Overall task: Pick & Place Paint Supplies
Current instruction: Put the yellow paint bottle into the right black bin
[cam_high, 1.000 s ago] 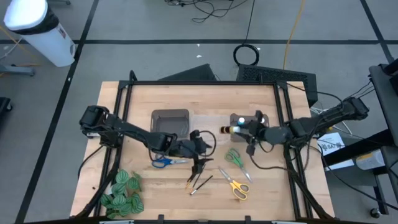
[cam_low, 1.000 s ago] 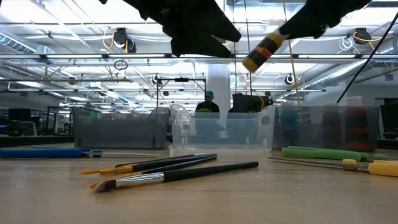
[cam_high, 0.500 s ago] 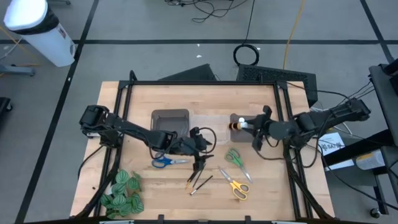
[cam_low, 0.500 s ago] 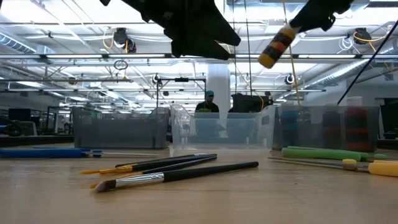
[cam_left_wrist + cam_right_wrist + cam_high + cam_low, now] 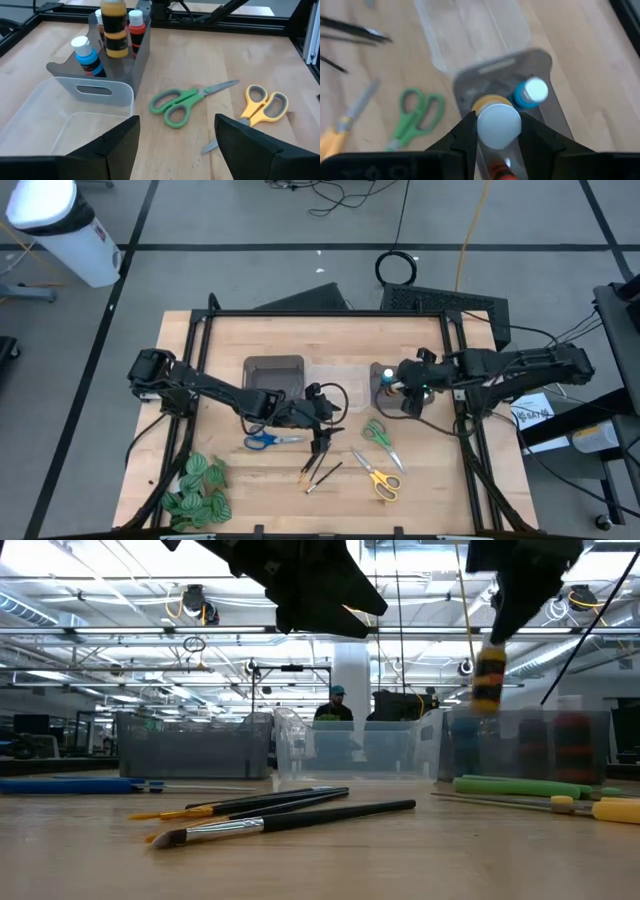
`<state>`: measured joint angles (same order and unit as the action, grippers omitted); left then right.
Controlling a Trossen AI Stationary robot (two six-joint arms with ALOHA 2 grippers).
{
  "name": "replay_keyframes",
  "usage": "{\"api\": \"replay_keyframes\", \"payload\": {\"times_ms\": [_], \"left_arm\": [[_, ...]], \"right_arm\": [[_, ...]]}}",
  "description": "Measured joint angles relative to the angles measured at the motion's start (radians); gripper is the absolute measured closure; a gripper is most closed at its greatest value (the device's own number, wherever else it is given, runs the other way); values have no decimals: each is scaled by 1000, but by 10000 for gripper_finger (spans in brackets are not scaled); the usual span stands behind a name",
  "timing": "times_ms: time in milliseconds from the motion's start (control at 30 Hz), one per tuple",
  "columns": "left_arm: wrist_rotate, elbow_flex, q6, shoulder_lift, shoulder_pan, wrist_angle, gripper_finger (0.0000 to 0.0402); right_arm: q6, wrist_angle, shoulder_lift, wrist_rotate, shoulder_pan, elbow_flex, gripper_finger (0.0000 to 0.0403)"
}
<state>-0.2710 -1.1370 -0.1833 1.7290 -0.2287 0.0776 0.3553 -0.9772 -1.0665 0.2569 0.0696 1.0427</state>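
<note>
Yellow bottle (image 5: 498, 125) hangs upright over the grey bin (image 5: 383, 372), pinched by the right gripper (image 5: 497, 131), just beside a blue bottle (image 5: 531, 93) standing in that bin. Left gripper (image 5: 177, 137), fingers spread, hovers above the brushes (image 5: 318, 470), holding nothing.

A light wooden table top (image 5: 420, 490) in a black metal frame (image 5: 320, 313) stands on grey floor (image 5: 250, 220) crossed by dark lines, with a white cylindrical bin (image 5: 62, 230) nearby and bright ceiling strip lights (image 5: 100, 585) overhead.
</note>
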Motion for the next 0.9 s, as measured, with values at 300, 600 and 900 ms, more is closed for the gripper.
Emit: {"api": "replay_keyframes", "payload": {"times_ms": [300, 600, 900], "left_arm": [[0, 0, 0, 0, 0, 0, 151], [0, 0, 0, 0, 0, 0, 135], [0, 0, 0, 0, 0, 0, 146]], "right_arm": [[-14, 20, -72, -52, -43, -58, 297], [-28, 92, -111, -79, -63, -120, 297], [-28, 145, -111, -79, -63, -168, 297]]}}
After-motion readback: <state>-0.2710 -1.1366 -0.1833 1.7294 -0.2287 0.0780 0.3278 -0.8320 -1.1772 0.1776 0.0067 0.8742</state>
